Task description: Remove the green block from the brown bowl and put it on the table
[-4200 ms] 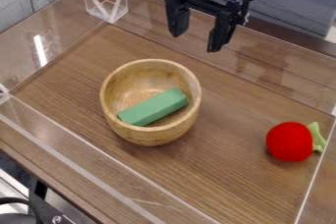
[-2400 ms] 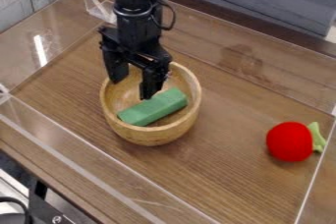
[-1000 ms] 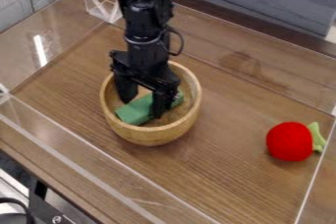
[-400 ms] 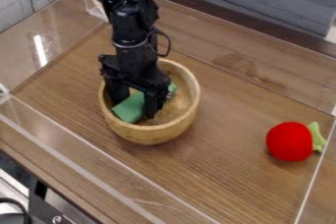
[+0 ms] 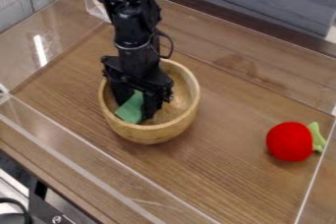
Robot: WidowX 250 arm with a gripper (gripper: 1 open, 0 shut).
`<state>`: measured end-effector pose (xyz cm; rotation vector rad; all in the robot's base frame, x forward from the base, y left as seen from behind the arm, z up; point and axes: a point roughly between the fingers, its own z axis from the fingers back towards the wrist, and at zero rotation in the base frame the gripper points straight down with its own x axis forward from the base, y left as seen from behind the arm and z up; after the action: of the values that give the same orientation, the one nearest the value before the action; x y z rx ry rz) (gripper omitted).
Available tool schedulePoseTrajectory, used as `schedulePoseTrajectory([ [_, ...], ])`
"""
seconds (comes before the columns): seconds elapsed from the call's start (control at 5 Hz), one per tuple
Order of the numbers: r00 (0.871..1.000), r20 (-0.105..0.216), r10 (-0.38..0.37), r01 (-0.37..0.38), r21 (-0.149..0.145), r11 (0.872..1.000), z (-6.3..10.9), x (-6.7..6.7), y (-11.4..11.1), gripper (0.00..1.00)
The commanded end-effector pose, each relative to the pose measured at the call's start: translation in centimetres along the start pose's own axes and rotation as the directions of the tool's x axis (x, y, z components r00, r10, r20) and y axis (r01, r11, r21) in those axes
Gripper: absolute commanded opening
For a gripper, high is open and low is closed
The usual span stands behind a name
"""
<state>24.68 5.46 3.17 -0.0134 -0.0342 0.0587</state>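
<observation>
The brown bowl (image 5: 186,119) sits left of centre on the table (image 5: 223,184). My gripper (image 5: 138,107) points straight down into it. Its two black fingers (image 5: 157,98) stand on either side of the green block (image 5: 129,109), pressed against it. Only a short green piece shows between and below the fingers, in the bowl's left half. The rest of the block is hidden behind the gripper. The block rests low inside the bowl.
A red round object (image 5: 292,140) lies on the table at the right. Low clear acrylic walls (image 5: 79,169) edge the table along the front, left and right. A clear folded stand (image 5: 94,4) sits at the back left.
The gripper came down from the back right into the bowl. In the last half second its fingers drew together onto the green block, which now shows as a shorter piece.
</observation>
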Motion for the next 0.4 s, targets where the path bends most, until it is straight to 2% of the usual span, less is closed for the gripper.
schedulePoseTrajectory([
  [0.0,0.996,0.066,0.053,-0.053,0.005,0.999,1.7,0.2,-0.3,0.00],
  [0.2,0.989,0.096,0.109,-0.110,0.000,0.994,2.9,-0.2,-0.7,0.00],
])
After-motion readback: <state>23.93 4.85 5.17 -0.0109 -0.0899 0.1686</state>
